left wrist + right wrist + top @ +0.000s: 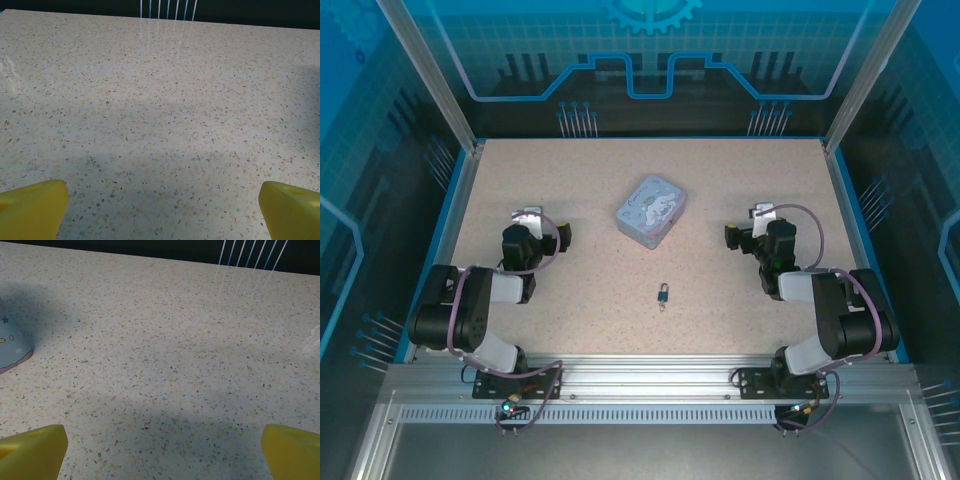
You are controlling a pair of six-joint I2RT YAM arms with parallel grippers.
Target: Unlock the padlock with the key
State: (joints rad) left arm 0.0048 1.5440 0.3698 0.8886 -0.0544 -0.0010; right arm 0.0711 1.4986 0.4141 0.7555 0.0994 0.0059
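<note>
We see the padlock [663, 293] lying flat on the bench [570, 330], toward 6 o'clock from the bench's middle, between the two arms and well apart from both. A thin dark speck touching its near end may be the key [662, 304]; we cannot tell whether it sits in the lock. The tin [651, 210] lies at 12 o'clock from the padlock, apart from it and turned askew. Our left pincer [538, 224] hangs low at 9 o'clock of the tin, released, its yellow fingers [30, 210] spread to the two lower corners of the wrist view with bare bench between them. Our right pincer [756, 224] sits at 3 o'clock of the tin, likewise released, its fingers [292, 452] wide apart over bare bench. The tin's corner shows at 9 o'clock in that wrist view.
</note>
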